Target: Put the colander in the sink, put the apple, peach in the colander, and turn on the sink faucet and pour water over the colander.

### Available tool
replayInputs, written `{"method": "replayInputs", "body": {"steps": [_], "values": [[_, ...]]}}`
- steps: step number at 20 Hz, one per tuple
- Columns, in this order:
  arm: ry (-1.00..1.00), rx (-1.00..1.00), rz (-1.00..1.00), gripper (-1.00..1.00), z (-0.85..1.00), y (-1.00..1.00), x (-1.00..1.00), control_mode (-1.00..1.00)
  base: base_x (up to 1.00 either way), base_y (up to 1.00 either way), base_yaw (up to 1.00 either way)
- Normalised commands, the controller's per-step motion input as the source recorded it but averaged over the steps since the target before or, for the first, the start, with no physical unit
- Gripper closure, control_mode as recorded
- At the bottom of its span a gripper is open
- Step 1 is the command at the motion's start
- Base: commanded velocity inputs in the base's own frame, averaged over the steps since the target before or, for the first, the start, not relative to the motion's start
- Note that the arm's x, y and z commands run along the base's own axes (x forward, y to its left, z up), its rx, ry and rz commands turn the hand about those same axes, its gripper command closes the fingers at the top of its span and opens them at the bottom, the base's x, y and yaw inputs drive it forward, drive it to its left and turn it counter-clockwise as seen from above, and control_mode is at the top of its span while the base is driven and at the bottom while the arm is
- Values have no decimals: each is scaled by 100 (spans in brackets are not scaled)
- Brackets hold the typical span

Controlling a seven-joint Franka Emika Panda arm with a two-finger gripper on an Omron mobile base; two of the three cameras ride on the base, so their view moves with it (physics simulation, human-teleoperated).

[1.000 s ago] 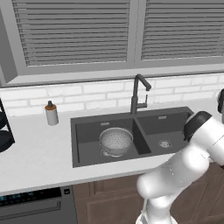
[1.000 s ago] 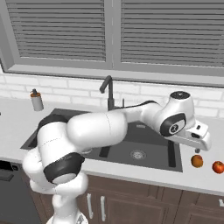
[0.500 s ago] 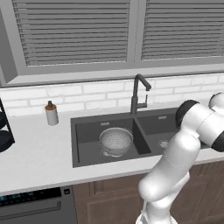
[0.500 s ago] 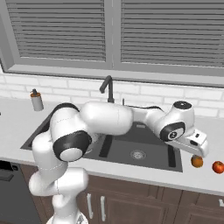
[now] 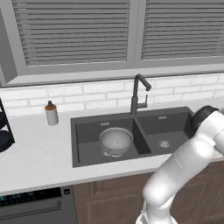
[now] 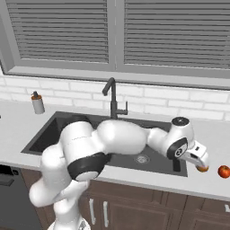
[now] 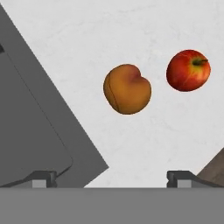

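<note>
The silver colander stands in the larger left basin of the dark sink, under the tall dark sink faucet. No water runs from the spout. On the white counter right of the sink lie the orange peach and the red apple, side by side and apart. My gripper hovers open just above the peach, with nothing between its fingers. The apple lies to the right of the gripper. A corner of the sink shows at the left of the hand view.
A small bottle with a dark cap stands on the counter left of the sink. A dark rack sits at the far left edge. The counter's front edge and brown cabinet run close to the fruit.
The hand has come down and slightly left towards the peach while the arm's elbow swung round. The jaws stayed open. Colander and fruit have not moved.
</note>
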Motion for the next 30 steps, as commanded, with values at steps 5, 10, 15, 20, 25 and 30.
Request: {"method": "replayInputs", "body": {"steps": [5, 10, 15, 20, 25, 30], "values": [[0, 0, -5, -100, -4, -41, 6, -100, 0, 0, 0], [0, 1, -4, -100, 0, -37, 5, -100, 0, 0, 0], [0, 6, -3, -100, -2, -27, 6, -100, 0, 0, 0], [0, 9, -1, -100, -8, -15, 14, -100, 0, 0, 0], [0, 8, -1, -100, -13, -9, 11, -100, 0, 0, 0], [0, 7, -1, -100, -19, -6, 13, -100, 0, 0, 0]]}}
